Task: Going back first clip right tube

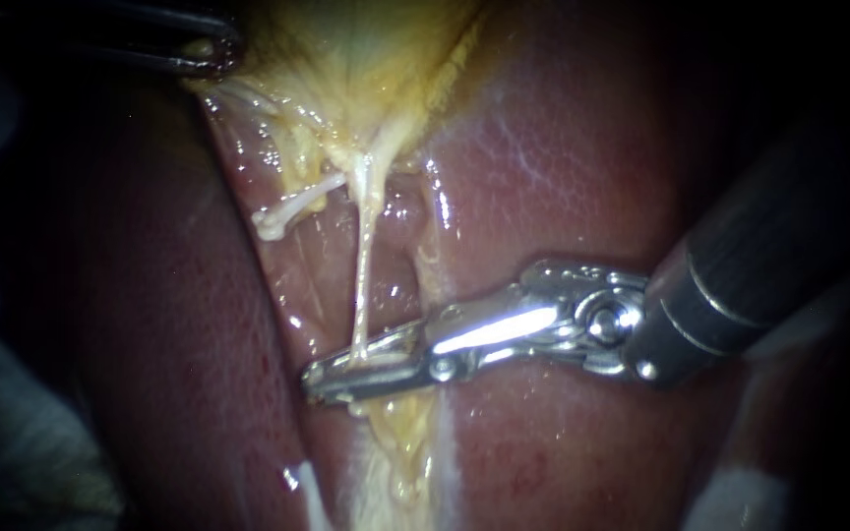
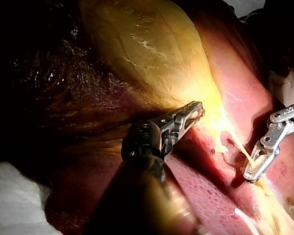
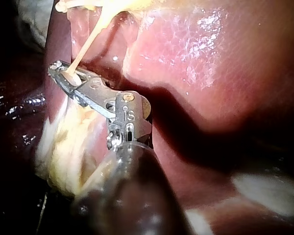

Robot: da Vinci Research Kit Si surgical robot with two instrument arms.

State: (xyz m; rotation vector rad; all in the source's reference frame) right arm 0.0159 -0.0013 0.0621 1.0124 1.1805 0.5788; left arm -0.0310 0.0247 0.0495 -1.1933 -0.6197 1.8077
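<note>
Jaws of the right instrument [image 1: 313, 382] are closed on the lower end of the right tube [image 1: 364, 265], a thin pale strand gripped from both sides just above yellow tissue [image 1: 400, 442]. The right tube runs taut from there up to the gallbladder [image 1: 346, 59], with a shorter left tube [image 1: 292, 208] beside it and the liver [image 1: 563, 147] on either side. Jaws of the left instrument [image 1: 207, 47] are clamped on the gallbladder edge, well apart from the right instrument.
</note>
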